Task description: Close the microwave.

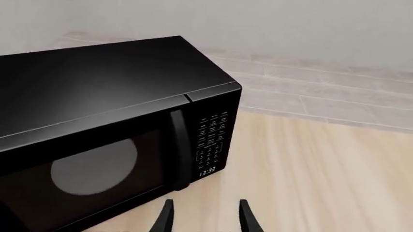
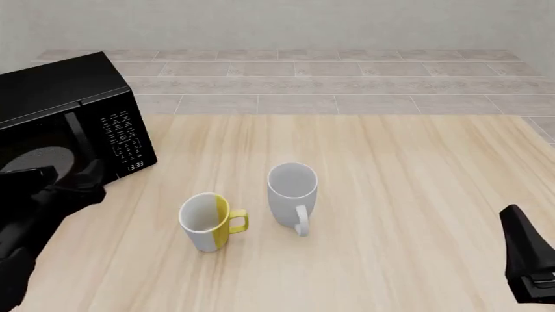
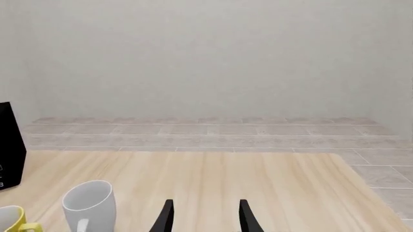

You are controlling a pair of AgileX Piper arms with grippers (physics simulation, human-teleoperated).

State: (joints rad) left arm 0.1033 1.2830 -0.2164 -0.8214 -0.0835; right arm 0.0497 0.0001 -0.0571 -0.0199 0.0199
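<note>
Black microwave point(image 2: 74, 123) at table's point(image 2: 390, 214) far left, long axis running left-right, door and button panel point(image 2: 124, 138) facing arms, door shut flush. Left gripper point(image 1: 205, 217) just before door, jaws apart, empty. Yellow-and-white mug point(image 2: 206, 221), white mug point(image 2: 292, 192) mid-table. Right gripper point(image 3: 205, 217) near right edge, jaws apart.

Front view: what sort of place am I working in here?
Likely a simulated kitchen-style tabletop: a black microwave and two mugs, one yellow-and-white, one white, stand on a light wooden table, with tiled floor and a plain wall beyond.
</note>
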